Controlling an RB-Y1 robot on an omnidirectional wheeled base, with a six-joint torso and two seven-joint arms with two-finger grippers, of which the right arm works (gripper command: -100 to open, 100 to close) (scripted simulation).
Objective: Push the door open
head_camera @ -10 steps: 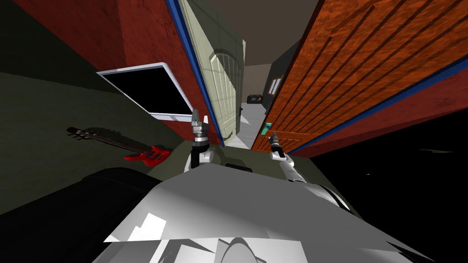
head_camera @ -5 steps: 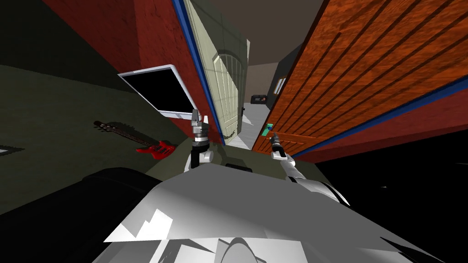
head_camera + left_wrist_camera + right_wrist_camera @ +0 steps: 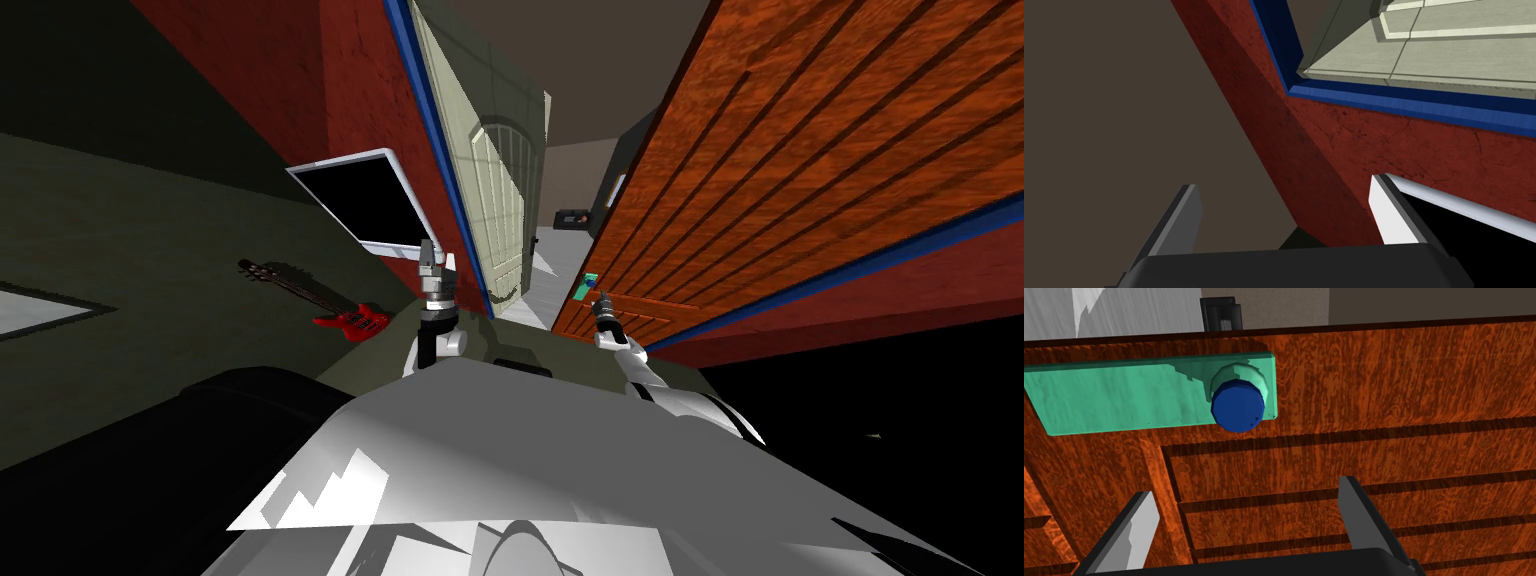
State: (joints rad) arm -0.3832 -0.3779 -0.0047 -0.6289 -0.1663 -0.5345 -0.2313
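Orange door, blue knob (right wrist view)

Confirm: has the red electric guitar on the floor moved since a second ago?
No. The red electric guitar shifted together with the white-framed window above it; my camera moved, not the guitar.

FREE: pale floor strip, frame centre, between pale green panelled door and orange-brown panelled wooden door | BLOCKED: that door right, dark red wall left

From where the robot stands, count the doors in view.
2: a pale panelled door on the left, and an orange wooden door on the right, facing the right end effector. More may be hidden.
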